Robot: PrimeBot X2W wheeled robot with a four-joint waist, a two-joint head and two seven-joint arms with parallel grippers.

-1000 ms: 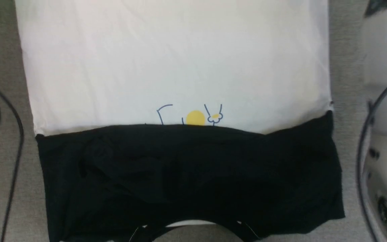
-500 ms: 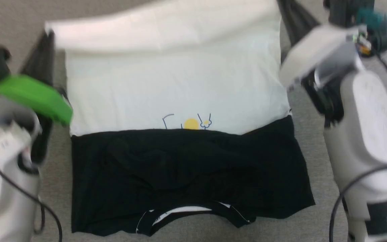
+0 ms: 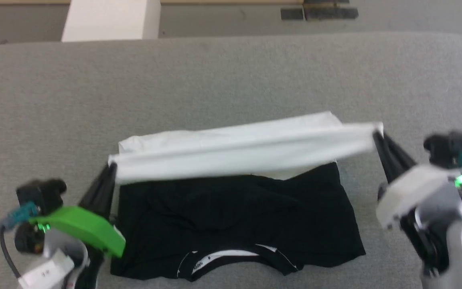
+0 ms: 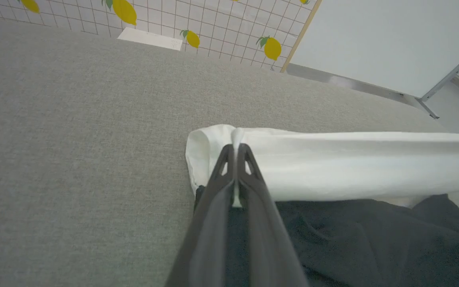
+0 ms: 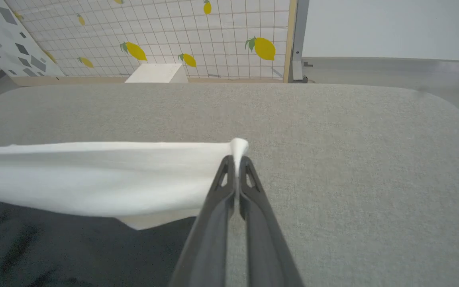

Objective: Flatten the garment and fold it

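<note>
- The left gripper point(image 3: 111, 166) squeezes its two dark fingers on one white corner of the T-shirt point(image 3: 235, 212).
- The right gripper point(image 3: 375, 134) squeezes its two fingers on the other corner.
- The one shirt's white edge is lifted between them, and its black part lies on the gray table point(image 3: 215, 80).

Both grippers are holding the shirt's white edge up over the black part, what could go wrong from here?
1. The left gripper and right gripper pinch only small corners of the garment; one might slip out.
2. The stretched white edge runs slanted in the head view, so the fold may land crooked over the black part.
</note>
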